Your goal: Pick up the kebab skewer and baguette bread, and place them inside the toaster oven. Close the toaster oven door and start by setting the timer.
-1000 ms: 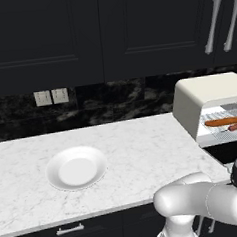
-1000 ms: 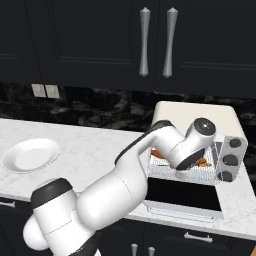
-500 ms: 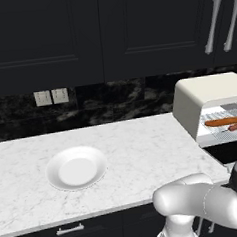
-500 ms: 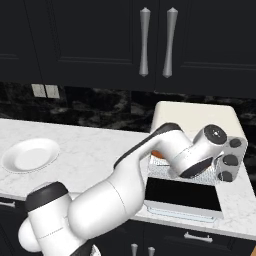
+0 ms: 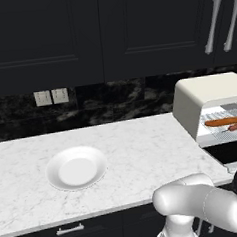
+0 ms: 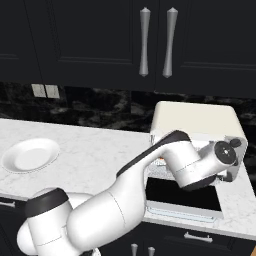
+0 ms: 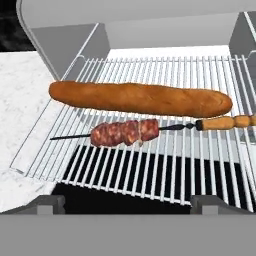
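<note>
The cream-white toaster oven [image 5: 209, 96] stands at the counter's right end, its dark glass door [image 6: 182, 195] folded down flat in front. On the wire rack [image 7: 165, 175] lies the long orange-brown baguette bread [image 7: 140, 99]. Just in front of it, parallel, rests the kebab skewer [image 7: 125, 132] with reddish meat chunks and an orange handle end. Both also show from the left base, the baguette [image 5: 225, 120] above the skewer [image 5: 235, 127]. My gripper [image 7: 130, 205] hovers open outside the oven mouth above the lowered door, with nothing between its fingertips [image 7: 47, 204].
A white plate [image 5: 76, 167] sits bare on the marble counter to the left. Dark cabinets with silver handles [image 6: 145, 42] hang above. My arm's elbow [image 6: 175, 150] crosses in front of the oven's left side. The door's pale handle bar [image 6: 182, 214] lies along the counter's front edge.
My hand has backed out of the oven mouth and shifted right and slightly down, leaving the left base view. The baguette and skewer stay on the rack. The jaws remain open.
</note>
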Tool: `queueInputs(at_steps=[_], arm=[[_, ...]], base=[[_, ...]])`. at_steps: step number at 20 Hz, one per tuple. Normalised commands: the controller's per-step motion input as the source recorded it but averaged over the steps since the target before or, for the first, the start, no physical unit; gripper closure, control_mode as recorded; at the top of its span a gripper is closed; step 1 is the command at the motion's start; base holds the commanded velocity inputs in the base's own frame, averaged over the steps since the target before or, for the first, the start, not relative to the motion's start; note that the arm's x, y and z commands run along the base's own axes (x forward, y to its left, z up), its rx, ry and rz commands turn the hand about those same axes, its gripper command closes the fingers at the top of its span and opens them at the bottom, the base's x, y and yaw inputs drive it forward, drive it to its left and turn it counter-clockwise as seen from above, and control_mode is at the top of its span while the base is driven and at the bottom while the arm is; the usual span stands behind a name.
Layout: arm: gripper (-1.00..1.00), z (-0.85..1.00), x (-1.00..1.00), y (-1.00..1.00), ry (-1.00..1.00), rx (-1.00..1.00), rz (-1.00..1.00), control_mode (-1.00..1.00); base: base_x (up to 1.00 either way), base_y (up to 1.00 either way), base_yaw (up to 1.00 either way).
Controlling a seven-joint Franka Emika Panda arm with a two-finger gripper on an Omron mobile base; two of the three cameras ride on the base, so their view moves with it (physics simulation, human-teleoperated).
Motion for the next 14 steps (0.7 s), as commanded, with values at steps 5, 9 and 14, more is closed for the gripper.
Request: queueInputs(at_steps=[5,9,14], arm=[[-1.0,-0.26,0.0,0.16,-0.08,0.05,-0.23,-1.0],[-1.0,-0.55,-0.12,0.14,-0.26,-0.02,0.0,-1.0],[-1.0,-0.3,0.0,0.02,-0.29,0.0,0.0,-1.0]], base=[[0.0,0.0,0.0],[0.0,0.0,0.0],[0.0,0.0,0.0]])
